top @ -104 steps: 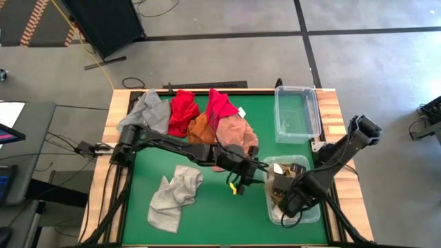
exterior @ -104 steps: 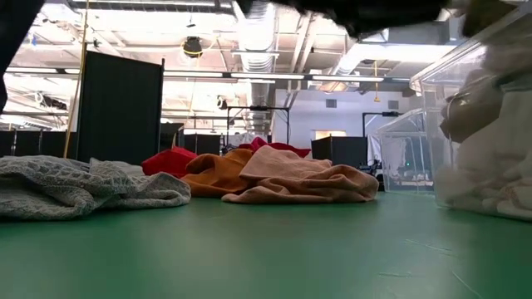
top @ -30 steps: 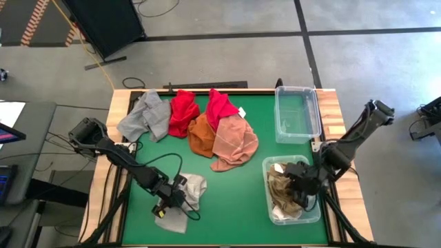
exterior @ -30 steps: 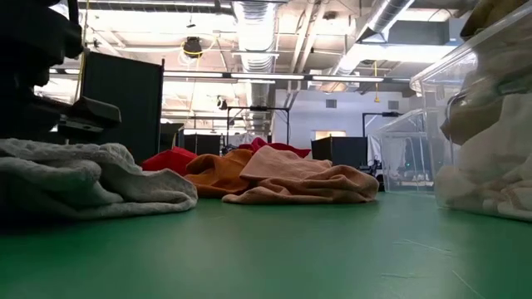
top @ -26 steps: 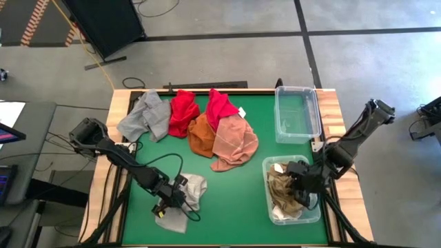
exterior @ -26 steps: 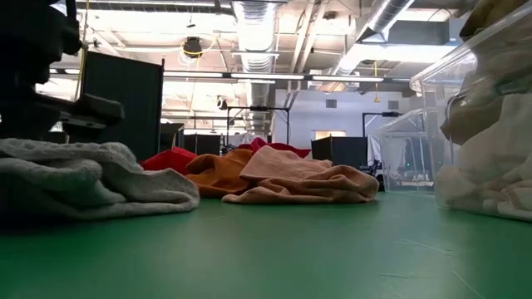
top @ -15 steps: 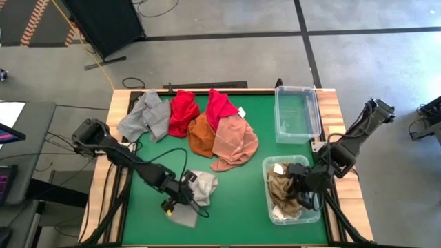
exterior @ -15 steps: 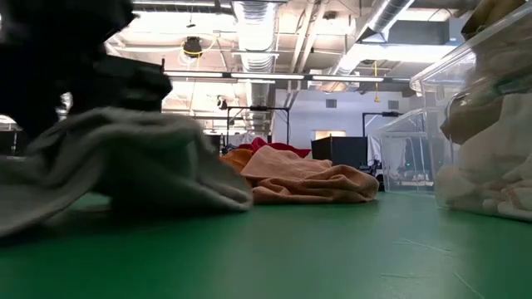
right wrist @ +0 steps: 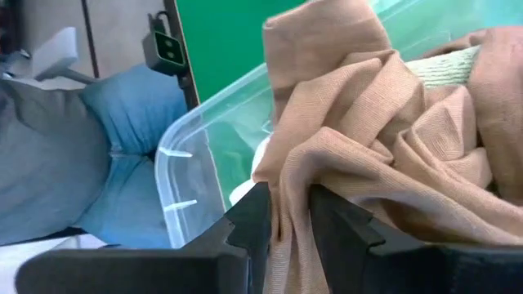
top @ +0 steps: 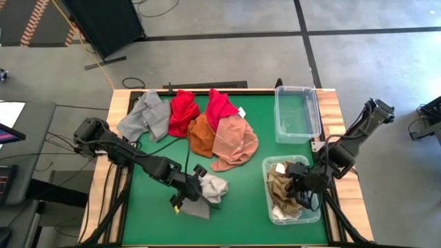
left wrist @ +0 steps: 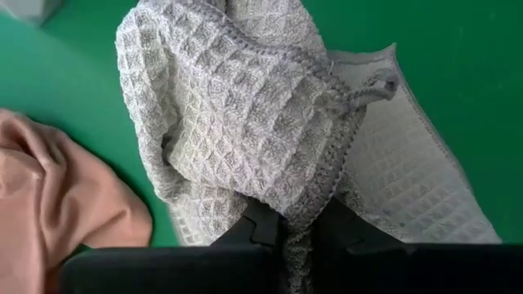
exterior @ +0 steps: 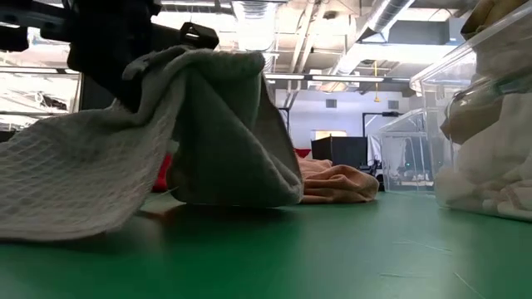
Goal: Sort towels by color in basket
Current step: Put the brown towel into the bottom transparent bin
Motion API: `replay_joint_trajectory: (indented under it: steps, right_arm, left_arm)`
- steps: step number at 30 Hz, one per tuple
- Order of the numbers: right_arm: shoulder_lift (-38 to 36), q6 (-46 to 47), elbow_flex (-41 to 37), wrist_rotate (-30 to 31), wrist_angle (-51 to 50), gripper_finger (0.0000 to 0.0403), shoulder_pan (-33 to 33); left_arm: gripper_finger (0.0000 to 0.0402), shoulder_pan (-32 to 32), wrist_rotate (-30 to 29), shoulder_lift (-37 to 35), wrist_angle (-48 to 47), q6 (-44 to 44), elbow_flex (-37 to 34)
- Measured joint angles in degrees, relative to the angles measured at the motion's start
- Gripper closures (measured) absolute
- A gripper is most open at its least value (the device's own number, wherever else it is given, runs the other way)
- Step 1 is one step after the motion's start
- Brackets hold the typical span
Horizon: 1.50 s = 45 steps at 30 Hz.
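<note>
High view first: the green table (top: 234, 207) carries a heap of towels (top: 186, 114) along its far side, grey, red, orange and pink, with two clear bins on the right. The near bin (top: 272, 213) holds tan and pale cloth, and the far bin (top: 298, 134) looks empty. Mid-table, the grey waffle towel (top: 210, 187) hangs bunched from the left gripper (left wrist: 298, 233), jaws pinched tight on a fold near its hem, the rest trailing onto the table. Soft, light, floppy stuff, so a bunched fold is the best hold. Over at the near bin, the right gripper (right wrist: 288, 214) has its jaws part open at the tan-brown towel (right wrist: 392, 122), right at a ridge.
</note>
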Motion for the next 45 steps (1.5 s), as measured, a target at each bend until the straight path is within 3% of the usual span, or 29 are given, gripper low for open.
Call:
replay_joint_trajectory:
  steps: [31, 35, 42, 45]
  right_arm:
    - [3.1, -0.5, 0.0, 1.0, -2.4, 0.0282, -0.7]
    - [3.1, -0.6, 0.0, 1.1, -3.2, 0.0253, -0.7]
    - [2.9, -1.7, 0.0, 1.2, -3.2, 0.0149, -0.7]
    - [1.9, -1.8, 0.0, 1.2, -3.3, 0.0128, -0.7]
  left_arm:
    - [0.0379, 0.3, -0.1, 0.0, 0.3, 0.2, 0.1]
    - [0.0379, 0.4, -0.6, 0.0, 0.3, 0.9, 0.1]
    - [0.0379, 1.1, -1.7, 0.0, 1.1, 2.5, 0.1]
    - [0.0379, 1.8, -1.8, -0.1, 2.0, 3.4, 0.1]
